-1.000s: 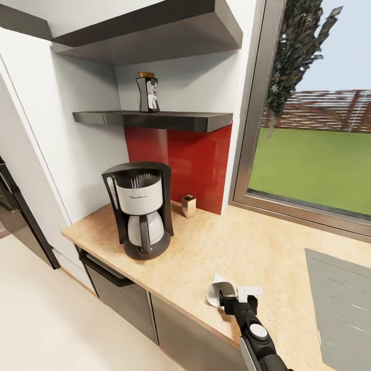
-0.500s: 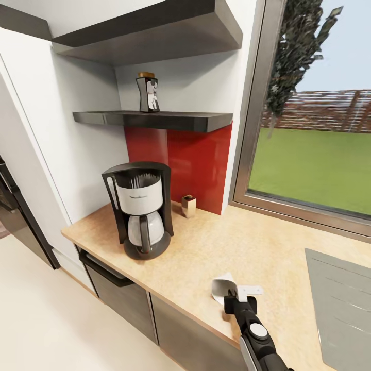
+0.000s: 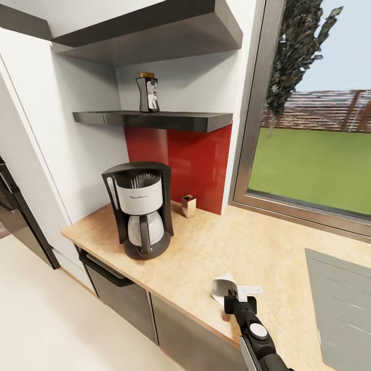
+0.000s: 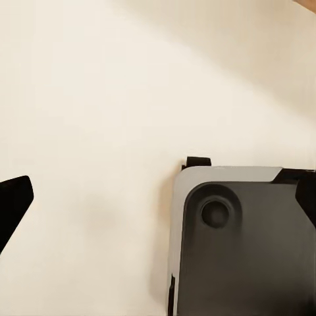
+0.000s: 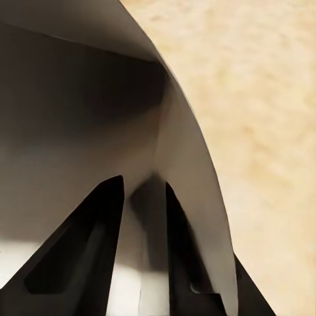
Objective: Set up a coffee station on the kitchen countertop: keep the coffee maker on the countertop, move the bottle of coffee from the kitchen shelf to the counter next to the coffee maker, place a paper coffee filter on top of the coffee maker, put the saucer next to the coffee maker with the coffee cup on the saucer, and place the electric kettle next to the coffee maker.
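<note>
The black and white coffee maker (image 3: 139,208) stands on the wooden countertop (image 3: 247,247) near its left end. On the dark shelf (image 3: 154,119) above it stands the bottle of coffee (image 3: 148,93). Near the counter's front edge my right gripper (image 3: 226,293) is shut on a white paper coffee filter (image 3: 221,286). In the right wrist view the filter's wall (image 5: 99,118) passes between the two dark fingers (image 5: 92,250), just above the countertop (image 5: 263,99). My left gripper (image 4: 158,210) hangs open over the pale floor (image 4: 99,99), beside the robot's base.
A small box (image 3: 188,205) sits against the red backsplash behind the coffee maker. A grey cooktop (image 3: 340,299) lies at the counter's right. A big window (image 3: 314,134) runs along the back. Dark cabinet fronts (image 3: 123,299) sit under the counter.
My right gripper has stayed in nearly the same place with the filter held in it. The coffee maker and bottle have not moved.
</note>
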You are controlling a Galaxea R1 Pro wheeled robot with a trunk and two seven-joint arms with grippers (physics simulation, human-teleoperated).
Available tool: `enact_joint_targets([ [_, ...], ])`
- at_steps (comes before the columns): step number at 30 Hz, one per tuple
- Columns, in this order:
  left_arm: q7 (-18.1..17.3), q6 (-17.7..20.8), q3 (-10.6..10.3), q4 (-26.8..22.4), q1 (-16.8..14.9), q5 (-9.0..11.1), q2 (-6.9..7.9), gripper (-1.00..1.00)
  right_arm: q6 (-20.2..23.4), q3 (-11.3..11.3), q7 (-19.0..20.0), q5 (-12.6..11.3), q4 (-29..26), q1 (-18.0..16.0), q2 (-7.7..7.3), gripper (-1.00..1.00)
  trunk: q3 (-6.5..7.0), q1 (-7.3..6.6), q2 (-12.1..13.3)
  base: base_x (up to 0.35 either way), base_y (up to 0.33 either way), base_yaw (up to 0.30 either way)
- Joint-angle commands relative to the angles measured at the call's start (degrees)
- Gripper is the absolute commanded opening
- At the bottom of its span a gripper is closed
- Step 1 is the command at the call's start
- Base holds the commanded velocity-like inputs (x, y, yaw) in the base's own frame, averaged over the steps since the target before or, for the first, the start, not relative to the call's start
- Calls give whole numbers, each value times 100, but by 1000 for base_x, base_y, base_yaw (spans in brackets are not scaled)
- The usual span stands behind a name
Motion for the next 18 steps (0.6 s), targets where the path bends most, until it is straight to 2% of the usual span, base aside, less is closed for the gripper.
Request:
enact_joint_targets([
  [1, -4, -17, 6, 4, -5, 32, 0, 100, 39, 8, -36, -29, 4, -2, -4, -100, -14, 4, -10, 0, 0, 0],
  [4, -4, -17, 6, 4, -5, 32, 0, 100, 45, 8, -36, -29, 2, -2, -4, -100, -14, 4, -10, 0, 0, 0],
  [5, -4, -17, 6, 6, -5, 32, 8, 100, 61, 12, -44, -33, -410, -2, -1, -100, -14, 4, -10, 0, 0, 0],
  [18, -4, -19, 6, 6, -5, 32, 8, 100, 206, 48, -53, -38, -1263, -14, 32, -100, -14, 4, -10, 0, 0, 0],
])
